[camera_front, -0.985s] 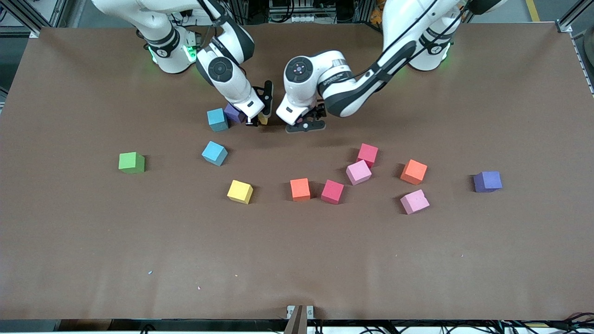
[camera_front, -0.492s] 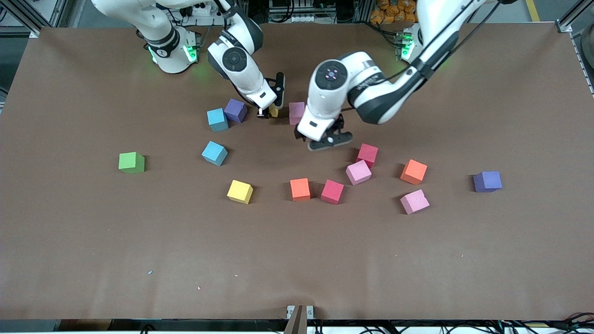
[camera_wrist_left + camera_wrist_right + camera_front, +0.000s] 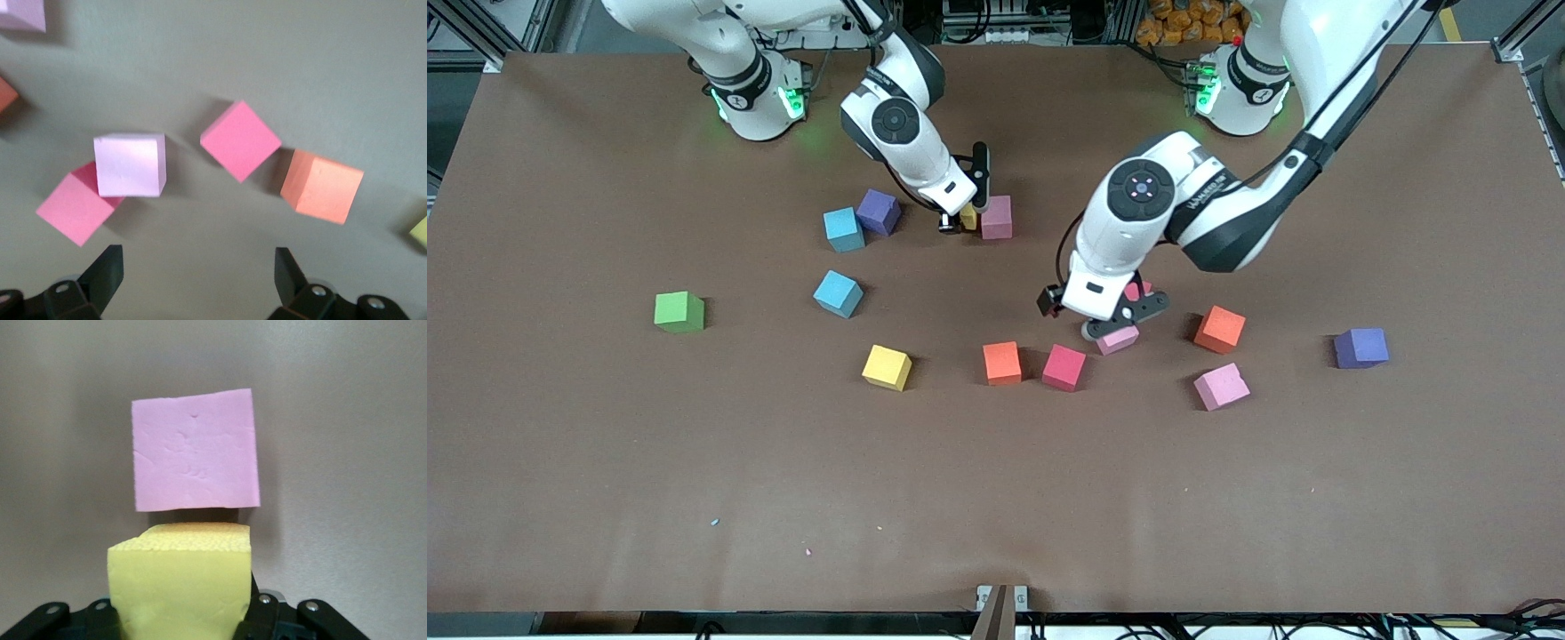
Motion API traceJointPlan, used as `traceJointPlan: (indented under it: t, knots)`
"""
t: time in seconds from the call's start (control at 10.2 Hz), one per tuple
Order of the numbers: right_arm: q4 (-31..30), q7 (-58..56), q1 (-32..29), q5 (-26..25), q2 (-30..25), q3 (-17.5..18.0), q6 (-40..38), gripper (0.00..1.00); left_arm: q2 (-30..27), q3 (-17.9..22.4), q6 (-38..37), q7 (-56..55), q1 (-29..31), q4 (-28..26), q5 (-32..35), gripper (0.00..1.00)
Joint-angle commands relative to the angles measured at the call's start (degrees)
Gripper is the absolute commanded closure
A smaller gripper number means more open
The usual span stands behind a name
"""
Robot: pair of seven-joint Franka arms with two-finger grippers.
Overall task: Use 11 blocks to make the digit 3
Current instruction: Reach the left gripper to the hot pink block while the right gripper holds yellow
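My right gripper (image 3: 963, 216) is shut on a yellow block (image 3: 180, 583), low over the table and right beside a light pink block (image 3: 996, 218) (image 3: 195, 450). My left gripper (image 3: 1113, 318) (image 3: 199, 277) hangs open and empty over a light pink block (image 3: 1118, 339) (image 3: 130, 165) that touches a red block (image 3: 1138, 290) (image 3: 73, 207). Other blocks lie scattered: purple (image 3: 879, 212), blue (image 3: 844, 228), blue (image 3: 838, 293), yellow (image 3: 887, 367), orange (image 3: 1002, 363), red (image 3: 1064, 367), orange (image 3: 1219, 329), pink (image 3: 1221, 386), purple (image 3: 1361, 348). No digit 3 shows.
A green cube (image 3: 679, 312) sits alone toward the right arm's end of the brown table (image 3: 996, 498). The strip of the table nearest the front camera is bare.
The left gripper has swung away from the right gripper's side to over the pink and red pair. The right gripper has carried the yellow block from the purple block to the uncovered pink block.
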Motion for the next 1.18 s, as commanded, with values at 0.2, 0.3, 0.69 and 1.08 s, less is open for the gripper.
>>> traceJointPlan:
  t: [0.2, 0.3, 0.69, 1.08]
  knots:
    - [2.3, 3.6, -1.8, -2.2, 0.7, -0.1, -2.3, 1.0, 3.2, 4.1, -2.2, -4.1, -1.1, 5.2, -2.7, 0.0]
    - [2.6, 5.2, -1.2, -2.3, 1.3, -0.1, -2.3, 1.0, 3.2, 4.4, -2.2, -6.1, -1.3, 5.2, -2.4, 0.0]
    - [2.7, 8.4, -0.2, -2.2, 2.0, 0.0, -2.3, 1.0, 5.5, 5.5, -1.8, -21.5, -2.8, 5.2, -1.2, 0.0]
    - [2.8, 8.9, 0.3, -2.4, 3.1, 0.0, -2.3, 1.0, 8.9, 14.9, -1.6, -34.0, -12.5, 11.4, -0.6, 0.0]
